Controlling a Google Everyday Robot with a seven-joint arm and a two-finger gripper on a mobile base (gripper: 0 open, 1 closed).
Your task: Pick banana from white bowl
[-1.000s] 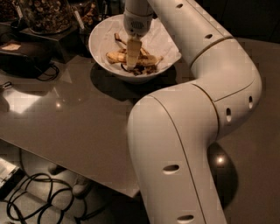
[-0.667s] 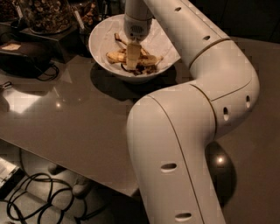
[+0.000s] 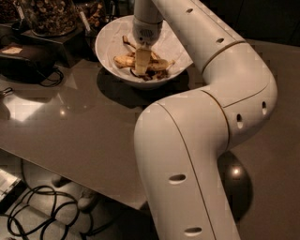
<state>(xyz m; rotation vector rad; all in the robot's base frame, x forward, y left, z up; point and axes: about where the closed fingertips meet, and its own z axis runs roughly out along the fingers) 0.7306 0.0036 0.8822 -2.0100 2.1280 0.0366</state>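
Note:
The white bowl (image 3: 104, 47) stands at the back of the grey table, with a white paper liner (image 3: 176, 44) over its right rim. The banana (image 3: 121, 60), yellow with brown spots, lies across the bowl's bottom from left to right. Dark peel scraps (image 3: 151, 74) lie beside it. My gripper (image 3: 142, 63) reaches down into the bowl from above and sits right at the banana's middle, hiding that part of it. My white arm curves from the lower middle up and over to the bowl.
Glass jars of brown snacks (image 3: 47, 14) stand at the back left on a dark stand. A black device (image 3: 21, 58) with a cable lies left of the bowl. The table's front edge (image 3: 70, 176) runs diagonally, with cables (image 3: 42, 213) on the floor below.
My gripper has edged slightly lower onto the banana. The banana and the bowl have not moved.

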